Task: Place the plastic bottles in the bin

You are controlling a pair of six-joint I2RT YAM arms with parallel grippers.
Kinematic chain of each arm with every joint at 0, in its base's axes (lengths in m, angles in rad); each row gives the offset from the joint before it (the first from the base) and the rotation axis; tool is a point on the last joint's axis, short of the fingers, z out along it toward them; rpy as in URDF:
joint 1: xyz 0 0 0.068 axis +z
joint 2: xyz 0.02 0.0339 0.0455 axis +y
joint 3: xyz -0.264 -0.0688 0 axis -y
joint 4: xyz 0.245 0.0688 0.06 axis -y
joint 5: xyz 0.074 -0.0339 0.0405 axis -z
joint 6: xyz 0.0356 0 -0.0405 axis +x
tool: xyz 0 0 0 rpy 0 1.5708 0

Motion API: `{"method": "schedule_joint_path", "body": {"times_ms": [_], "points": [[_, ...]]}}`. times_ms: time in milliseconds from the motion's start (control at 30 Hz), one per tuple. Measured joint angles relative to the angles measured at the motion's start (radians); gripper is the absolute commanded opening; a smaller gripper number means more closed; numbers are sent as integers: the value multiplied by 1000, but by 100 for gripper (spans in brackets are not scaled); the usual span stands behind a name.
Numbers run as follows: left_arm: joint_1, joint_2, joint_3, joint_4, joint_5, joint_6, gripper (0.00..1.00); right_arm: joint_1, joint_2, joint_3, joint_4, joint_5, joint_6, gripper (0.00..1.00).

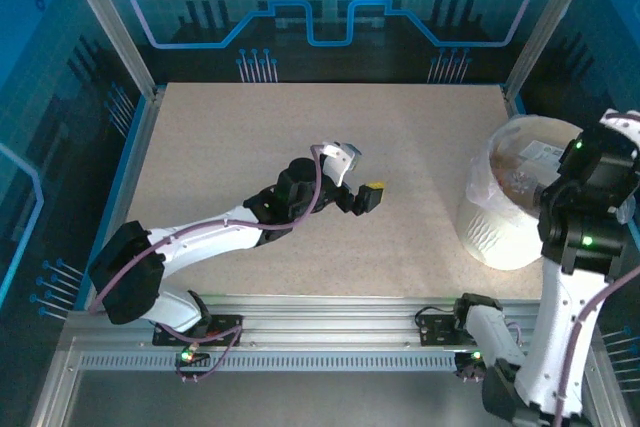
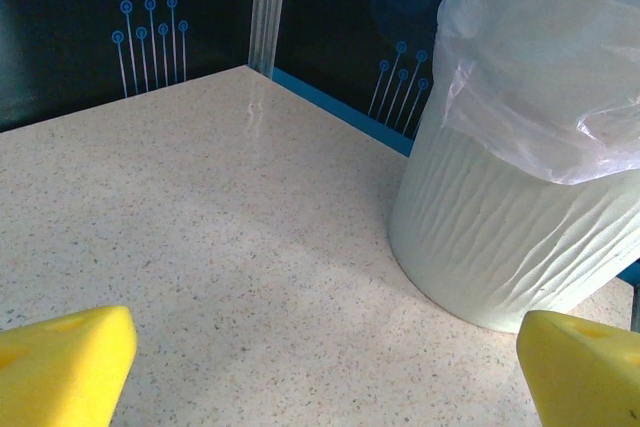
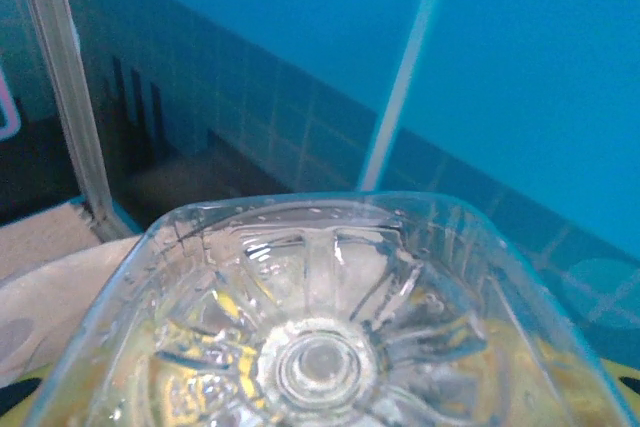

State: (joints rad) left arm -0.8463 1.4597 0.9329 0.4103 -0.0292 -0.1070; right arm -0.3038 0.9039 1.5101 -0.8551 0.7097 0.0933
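The bin (image 1: 505,217) is a white bucket lined with a clear bag at the table's right side, with brownish and white shapes inside. It also stands at the right of the left wrist view (image 2: 500,237). My left gripper (image 1: 368,194) hovers over the table's middle, left of the bin. It is open, and its yellow fingertips (image 2: 65,362) stand far apart over bare tabletop. My right gripper (image 3: 320,407) is shut on a clear plastic bottle (image 3: 320,347), whose ribbed base faces the camera. The right arm (image 1: 590,187) is over the bin's right rim.
The speckled table (image 1: 300,127) is fenced by aluminium posts and blue panels. One corner post (image 2: 265,7) stands behind the bin. A rail (image 1: 330,332) runs along the near edge by the arm bases.
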Motion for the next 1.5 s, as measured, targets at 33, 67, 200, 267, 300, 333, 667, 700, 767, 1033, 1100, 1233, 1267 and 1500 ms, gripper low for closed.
{"method": "schedule_joint_path", "body": {"times_ms": [33,67,200,267,300,333,667,700,767,1033,1100,1233,1267,1500], "points": [[0,0,2,-6,0,0,99,-32,24,22,-29,-43,26,33],[2,0,6,-13,0,0,99,-66,49,35,-55,-98,58,33],[4,6,35,-45,2,0,99,-196,108,25,-142,-285,150,40],[5,11,53,-58,8,0,99,-253,129,14,-168,-348,183,46],[5,13,60,-64,10,0,99,-275,139,10,-176,-370,198,50],[5,13,63,-67,11,0,99,-290,148,7,-182,-384,207,55],[5,32,68,-85,19,-31,99,-348,257,7,-221,-421,261,99],[5,33,68,-87,19,-34,99,-348,258,14,-230,-420,258,100],[5,33,69,-91,19,-35,99,-347,262,31,-252,-424,254,100],[5,33,69,-92,18,-34,99,-332,233,130,-292,-461,229,88],[6,33,69,-92,18,-34,99,-331,214,153,-297,-466,212,77],[6,33,69,-92,18,-34,99,-329,195,137,-294,-472,193,56],[6,33,69,-92,18,-34,99,-325,190,112,-277,-475,190,51],[6,33,69,-93,18,-34,99,-299,164,-106,-111,-432,187,38]]}}
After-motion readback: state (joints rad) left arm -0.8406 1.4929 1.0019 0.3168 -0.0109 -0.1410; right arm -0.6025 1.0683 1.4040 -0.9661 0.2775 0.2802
